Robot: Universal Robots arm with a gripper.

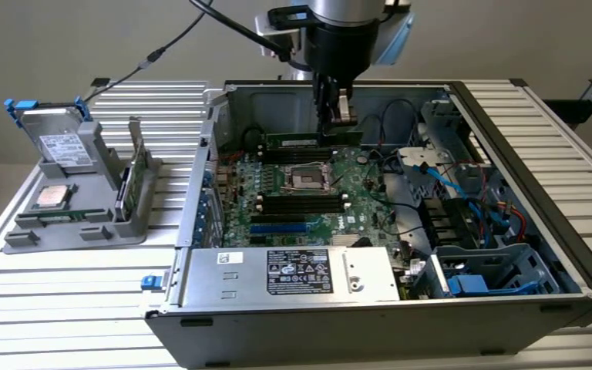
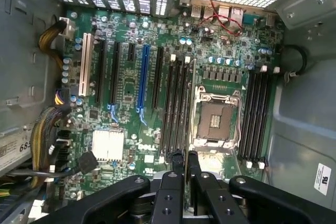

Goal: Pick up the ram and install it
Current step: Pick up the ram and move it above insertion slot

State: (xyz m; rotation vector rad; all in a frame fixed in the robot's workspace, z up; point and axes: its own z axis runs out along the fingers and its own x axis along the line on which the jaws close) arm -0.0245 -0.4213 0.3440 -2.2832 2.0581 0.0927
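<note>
Jaws pinch the ram (image 1: 296, 141) along its upper edge, holding it edge-down and parallel to the black memory slots (image 2: 174, 108) beside the processor socket (image 2: 216, 116), evidently for alignment; it sits low inside the open case (image 1: 512, 158) on the bench (image 1: 70, 308); seating not confirmed.

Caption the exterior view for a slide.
Gripper holds the ram over the motherboard inside the open computer case.

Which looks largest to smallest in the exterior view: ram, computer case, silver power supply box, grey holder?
Computer case
Then grey holder and silver power supply box, too alike to rank
ram smallest
</note>
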